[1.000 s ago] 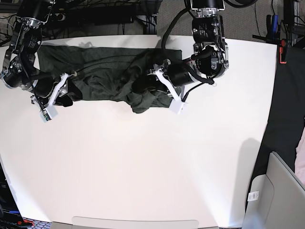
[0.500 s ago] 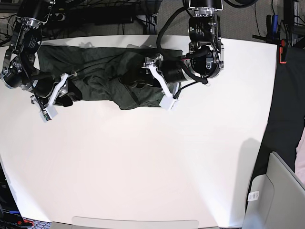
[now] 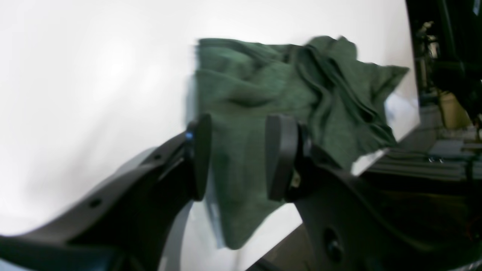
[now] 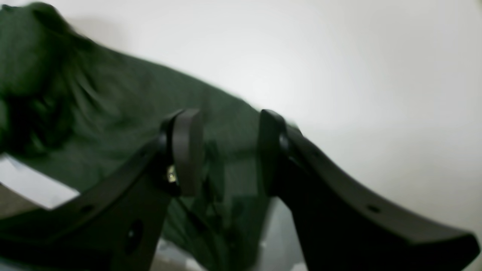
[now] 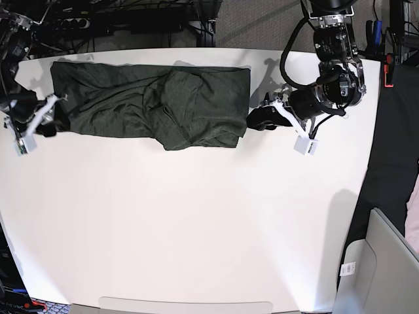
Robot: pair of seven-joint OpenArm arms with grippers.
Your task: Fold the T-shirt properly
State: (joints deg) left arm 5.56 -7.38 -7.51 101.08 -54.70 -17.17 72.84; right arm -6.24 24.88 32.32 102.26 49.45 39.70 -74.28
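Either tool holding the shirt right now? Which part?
Nothing held. The left tool and right tool both stand open beside the T-shirt, which lies flat on the table.

Shirt [image 4: 113, 113]: blurred in right wrist view, its left part cut by the frame edge. Shirt hem behind left gripper [image 3: 237, 154]: hidden. Folded underlayers: unseen from above.

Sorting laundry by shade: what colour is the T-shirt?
Dark heathered olive green, plain; the T-shirt shows best in the base view.
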